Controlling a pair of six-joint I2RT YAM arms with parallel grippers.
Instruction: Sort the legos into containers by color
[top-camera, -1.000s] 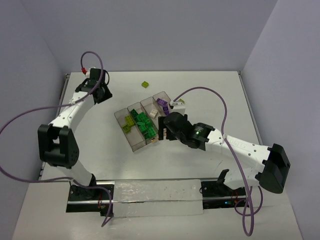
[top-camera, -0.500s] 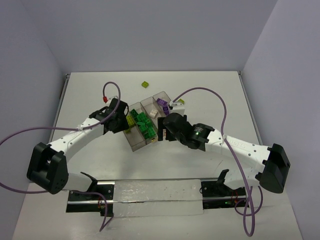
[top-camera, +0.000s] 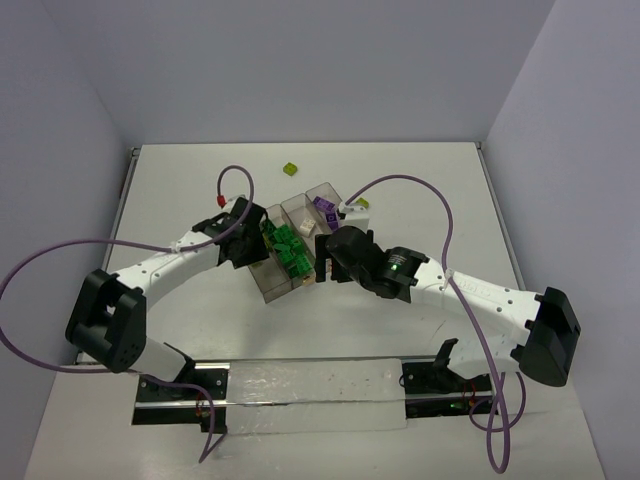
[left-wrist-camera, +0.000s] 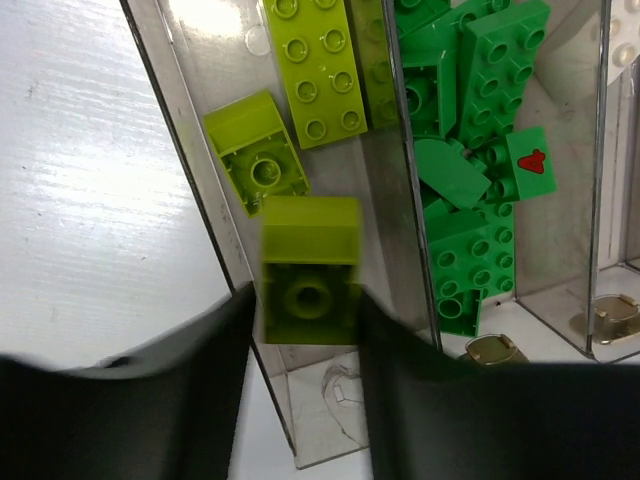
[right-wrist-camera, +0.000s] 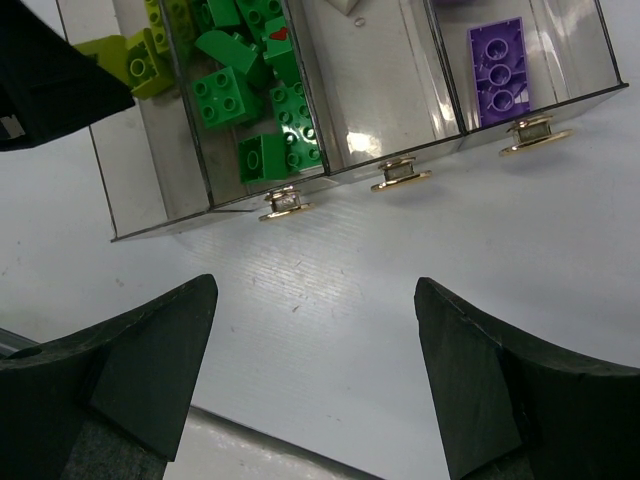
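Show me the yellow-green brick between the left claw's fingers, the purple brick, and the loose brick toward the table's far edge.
Yellow-green brick (left-wrist-camera: 310, 280), left wrist view, its hollow underside.
Purple brick (right-wrist-camera: 497, 66), right wrist view, its studded top.
Loose brick (top-camera: 291, 168), top view, its middle.

- We look down on a white bench (top-camera: 430, 170), its surface bare across most of the far half.
- The tray of containers (top-camera: 271, 291), clear smoky plastic, lies slantwise at the bench's middle, four compartments side by side.
- Its brassy tabs (right-wrist-camera: 400, 178) face the near right, just above the bench top.
- One loose yellow-green lego (top-camera: 291, 168) lies alone toward the far edge, well apart from the tray.
- A second yellow-green lego sits just beside the tray's far right corner.
- A long mounting plate (top-camera: 310, 395) runs along the near edge.
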